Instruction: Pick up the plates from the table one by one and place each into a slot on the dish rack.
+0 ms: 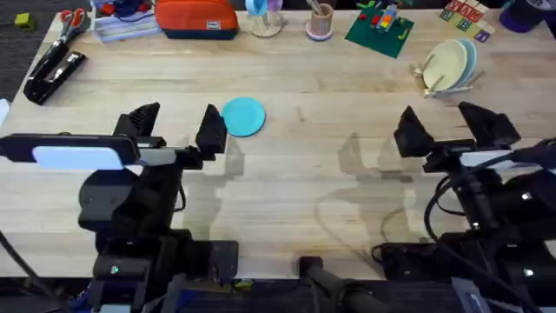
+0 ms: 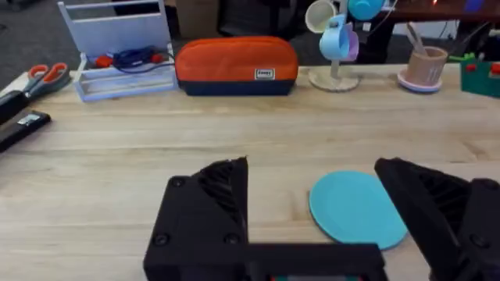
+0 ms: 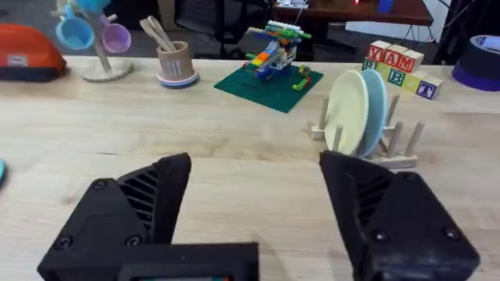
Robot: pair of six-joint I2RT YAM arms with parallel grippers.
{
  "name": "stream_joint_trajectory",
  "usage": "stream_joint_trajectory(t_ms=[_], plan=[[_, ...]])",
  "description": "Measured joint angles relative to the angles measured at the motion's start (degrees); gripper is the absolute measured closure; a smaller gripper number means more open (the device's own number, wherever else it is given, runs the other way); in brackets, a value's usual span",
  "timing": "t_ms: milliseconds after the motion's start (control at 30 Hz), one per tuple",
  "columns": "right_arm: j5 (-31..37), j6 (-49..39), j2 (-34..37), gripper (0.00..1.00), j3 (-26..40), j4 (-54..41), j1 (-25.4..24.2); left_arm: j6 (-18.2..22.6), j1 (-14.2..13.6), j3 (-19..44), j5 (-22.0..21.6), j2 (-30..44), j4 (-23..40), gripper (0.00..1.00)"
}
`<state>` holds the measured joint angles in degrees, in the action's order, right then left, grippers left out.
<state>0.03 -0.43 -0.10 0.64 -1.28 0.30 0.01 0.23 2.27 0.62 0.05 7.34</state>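
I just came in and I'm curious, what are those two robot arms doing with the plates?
They're putting plates into the dish rack. A cream plate and a light blue plate already stand in its slots. One turquoise plate lies flat on the table. The left tool is open right beside that plate, not holding it. The right tool is open and empty, in front of the rack.

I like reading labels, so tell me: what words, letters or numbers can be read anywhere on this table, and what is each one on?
"X", "A", "M": red letters on the top row of toy letter blocks.
"B": green letter on a lower block in the same pile; a blue "T" is on another lower block.
Small white label on the orange pouch: dark print, too small to read.
White label on the black stapler: unreadable.
No other writing can be made out.
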Motion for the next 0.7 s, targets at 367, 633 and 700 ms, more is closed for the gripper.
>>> stream_joint_trajectory(t_ms=[367, 633, 700], plan=[[-1.0, 0.0, 0.1, 0.007, 10.4, -15.1, 0.0, 0.0, 0.0, 15.0, 0.0, 0.0, 13.9, 0.007], [-1.0, 0.0, 0.7, 0.008, 26.7, -34.3, 0.0, 0.0, 0.0, 29.9, 0.0, 6.0, 23.7, 0.007], [-1.2, 0.0, 2.4, 0.008, 30.7, -37.3, 0.0, -0.1, 0.0, 34.3, 0.0, 9.5, 26.6, 0.007]])
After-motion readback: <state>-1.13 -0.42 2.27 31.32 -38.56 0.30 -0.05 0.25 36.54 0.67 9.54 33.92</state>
